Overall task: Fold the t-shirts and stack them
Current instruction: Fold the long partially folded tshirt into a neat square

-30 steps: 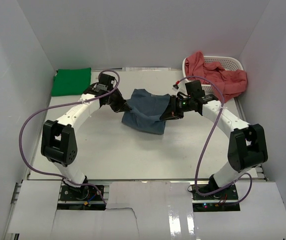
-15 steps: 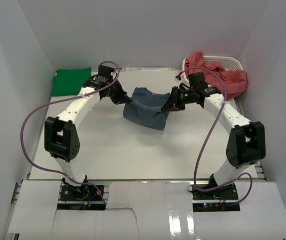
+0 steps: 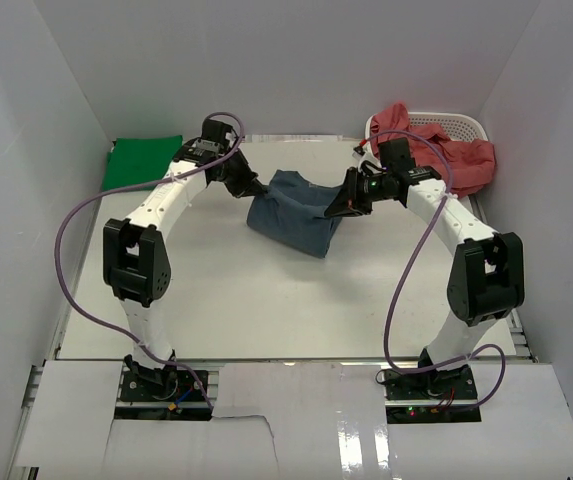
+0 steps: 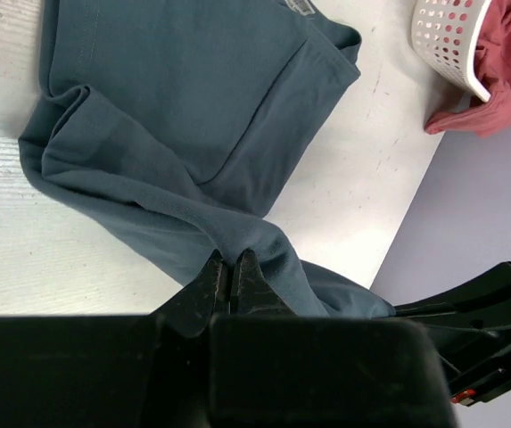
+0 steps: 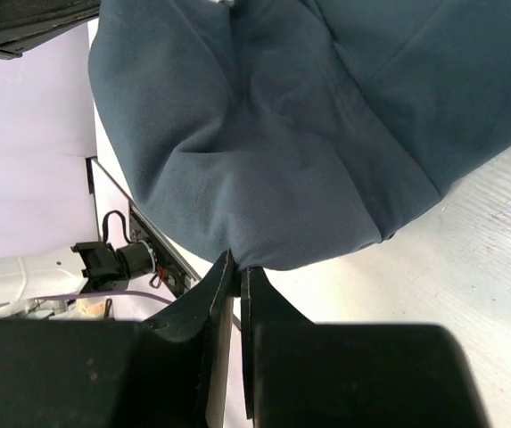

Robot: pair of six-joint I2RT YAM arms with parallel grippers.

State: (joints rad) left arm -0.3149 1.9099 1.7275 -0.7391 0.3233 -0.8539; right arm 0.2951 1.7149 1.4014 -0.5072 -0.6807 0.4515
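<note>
Blue t-shirt [image 3: 291, 215] sags in the middle of the desk [image 3: 216, 290], part of it resting on the top. Its two ends are pinched tight by the left tool [image 4: 231, 270] and the right tool [image 5: 236, 266], likely to fold them over toward the collar. Farther back, the green t-shirt [image 3: 143, 163] lies folded on the left, and red t-shirts [image 3: 461, 155] spill from the white basket [image 3: 461, 124] on the right.
</note>
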